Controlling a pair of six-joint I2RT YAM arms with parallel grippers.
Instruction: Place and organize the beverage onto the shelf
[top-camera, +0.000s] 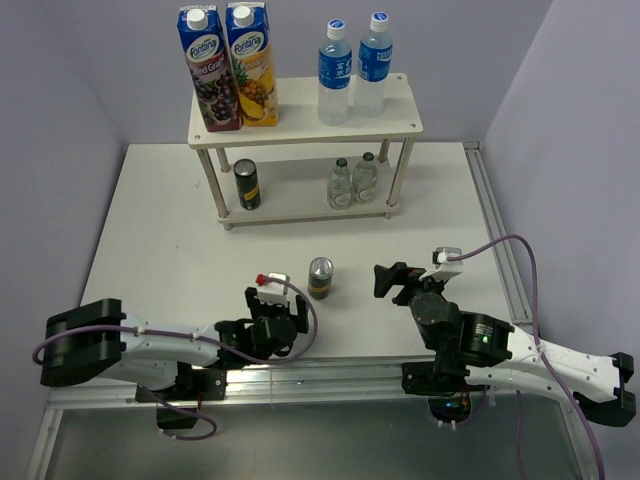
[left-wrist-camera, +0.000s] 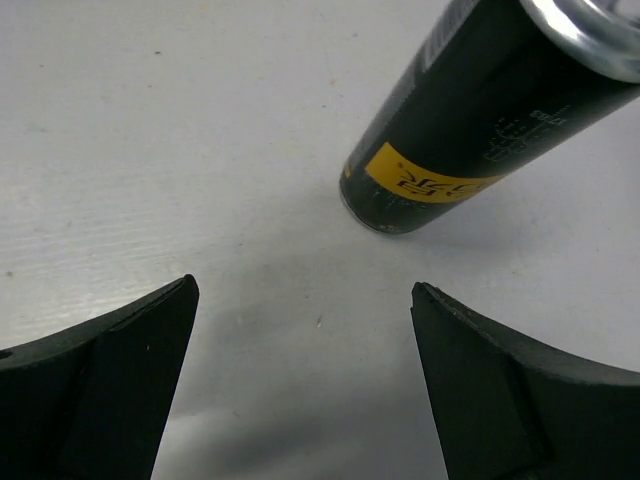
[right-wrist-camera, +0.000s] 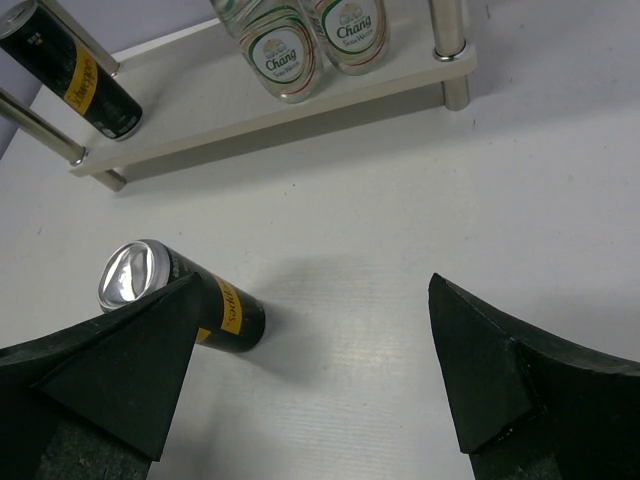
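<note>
The cream-white shelf stands at the back. Its top board carries two blue-capped water bottles. Its lower board holds one dark can and two short clear bottles. A second dark silver-topped can stands upright on the table between my grippers. My left gripper is open and empty, with the can ahead to its right. My right gripper is open and empty, with the can beside its left finger.
Two tall blue juice cartons stand on the left of the shelf's top board. The shelf's thin legs stand on the table. Walls close the table at the back and sides, and a metal rail runs along its right edge.
</note>
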